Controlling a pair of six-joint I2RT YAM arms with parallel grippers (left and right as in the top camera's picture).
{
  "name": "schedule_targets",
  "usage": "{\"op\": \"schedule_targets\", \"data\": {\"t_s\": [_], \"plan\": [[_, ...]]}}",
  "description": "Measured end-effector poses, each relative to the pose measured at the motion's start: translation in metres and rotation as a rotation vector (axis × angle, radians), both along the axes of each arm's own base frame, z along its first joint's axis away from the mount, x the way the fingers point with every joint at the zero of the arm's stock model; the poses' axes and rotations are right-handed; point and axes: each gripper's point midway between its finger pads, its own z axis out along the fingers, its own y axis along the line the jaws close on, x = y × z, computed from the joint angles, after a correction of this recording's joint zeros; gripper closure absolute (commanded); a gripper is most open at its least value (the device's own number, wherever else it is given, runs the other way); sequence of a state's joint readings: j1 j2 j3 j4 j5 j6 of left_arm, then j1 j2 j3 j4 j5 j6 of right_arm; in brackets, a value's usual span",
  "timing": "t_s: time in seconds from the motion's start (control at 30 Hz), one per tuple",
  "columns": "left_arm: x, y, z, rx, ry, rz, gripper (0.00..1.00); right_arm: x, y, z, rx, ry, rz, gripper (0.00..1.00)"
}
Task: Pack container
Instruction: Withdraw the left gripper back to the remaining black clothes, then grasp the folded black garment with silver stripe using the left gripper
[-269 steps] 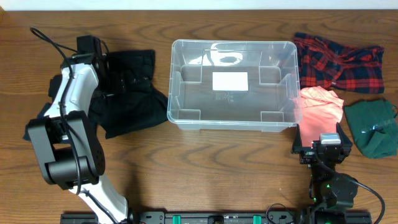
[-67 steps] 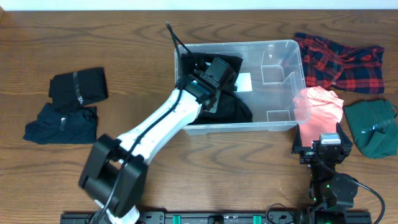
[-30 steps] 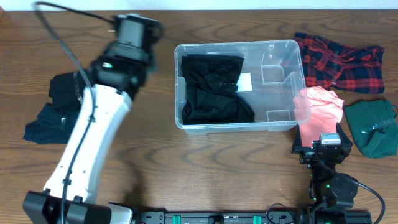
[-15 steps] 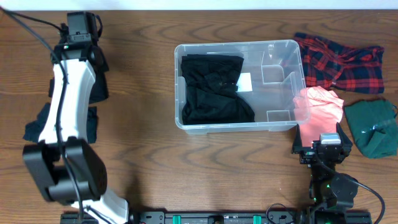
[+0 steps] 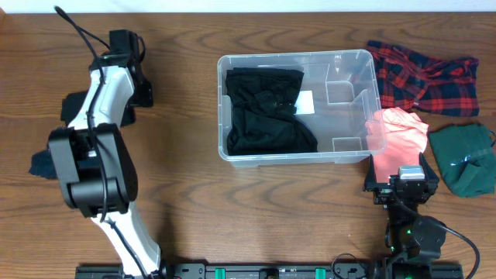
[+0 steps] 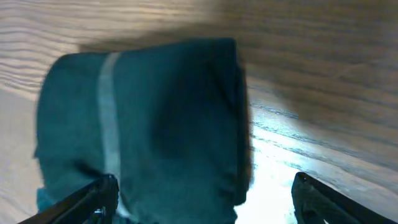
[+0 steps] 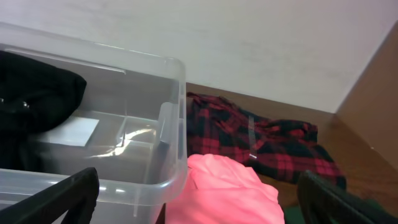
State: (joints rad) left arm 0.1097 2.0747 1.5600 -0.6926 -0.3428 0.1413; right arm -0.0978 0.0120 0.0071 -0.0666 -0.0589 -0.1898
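Hovering my left gripper, fingers apart, over the folded dark cloth bundle left of the large clear plastic rectangular container; crumpled black garment just landed inside, next pick starts.

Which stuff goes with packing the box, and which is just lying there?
For the job, probably:
- clear plastic rectangular container
- black cloth already inside it
- dark folded cloth under the left gripper
- red plaid cloth
- pink cloth
- green cloth

Just there:
- brown wooden table
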Motion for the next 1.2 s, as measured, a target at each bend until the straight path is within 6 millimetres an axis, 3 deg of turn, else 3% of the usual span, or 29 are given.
{"op": "schedule_targets", "data": {"t_s": [0.2, 1.2], "plan": [[0.0021, 0.0002, -0.0117, 0.007, 0.029, -0.039, 0.11, 0.0000, -0.0001, 0.0000, 0.000, 0.000, 0.000, 0.01], [0.0025, 0.0003, -0.0119, 0.008, 0.029, -0.041, 0.10, 0.0000, -0.0001, 0.0000, 0.000, 0.000, 0.000, 0.01]]}}
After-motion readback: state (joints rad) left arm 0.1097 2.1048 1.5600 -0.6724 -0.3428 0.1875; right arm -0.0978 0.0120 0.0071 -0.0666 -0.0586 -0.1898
